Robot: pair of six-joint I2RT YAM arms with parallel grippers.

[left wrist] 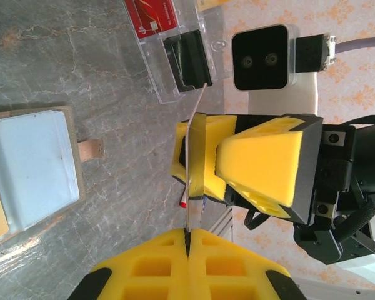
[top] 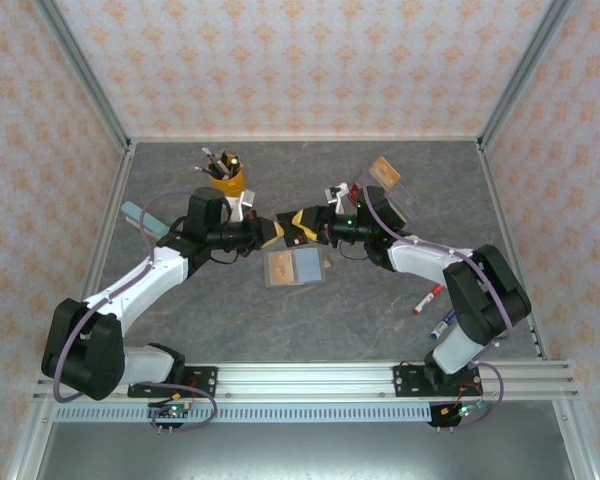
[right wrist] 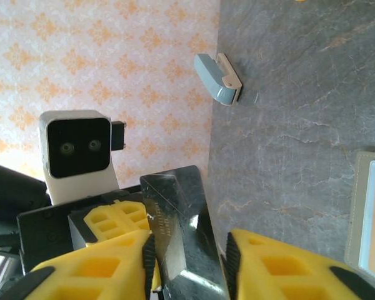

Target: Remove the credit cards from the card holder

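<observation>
Near card holder [top: 293, 267], left pincer [left wrist: 187, 240] clamping card [right wrist: 178, 215], right pincer [right wrist: 187, 250] not yet

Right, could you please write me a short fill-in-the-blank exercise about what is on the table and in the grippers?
1. The left gripper is shut on a thin card that is ___ in colour.
2. The card holder lies ___ on the table.
3. In the clear tray, the card with white lettering is ___.
4. The pens stand in a ___ cup.
Missing words: black; open; red; yellow.
</observation>
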